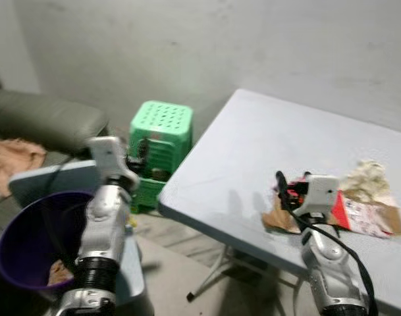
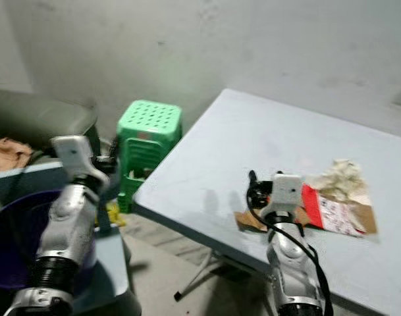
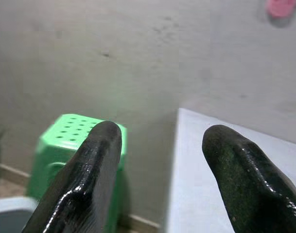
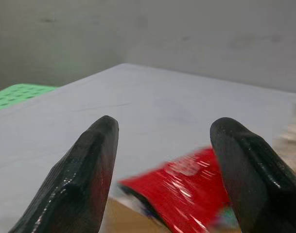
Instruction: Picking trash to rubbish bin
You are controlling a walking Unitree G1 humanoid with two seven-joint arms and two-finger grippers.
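**Right gripper lined up over the trash pile, fingers wide**

The right gripper [image 4: 160, 165] hangs low over the near edge of the pale grey folding table [image 1: 266, 138], its two black fingers spread apart with nothing between them, a stance that looks set for a grab. Just ahead of and below the fingertips lies the shiny red plastic wrapper [image 4: 186, 187], resting on a flat piece of brown cardboard [image 1: 278, 220]; beyond it, further to the gripper's right, sits a crumpled off-white paper wad [image 1: 366, 175]. The trash sits close to the table's front edge, so a short reach should do, though a nudge could push it floorward. Past the pile the tabletop runs bare to the wall.

The left gripper [image 3: 157, 160] is held up beyond and to the right of the dark purple round plastic rubbish bin [image 1: 29, 230], fingers also apart and empty, pointing towards the green perforated plastic stool [image 1: 160, 128] by the wall. The bin's mouth stands open to the left of it and nearer the robot.
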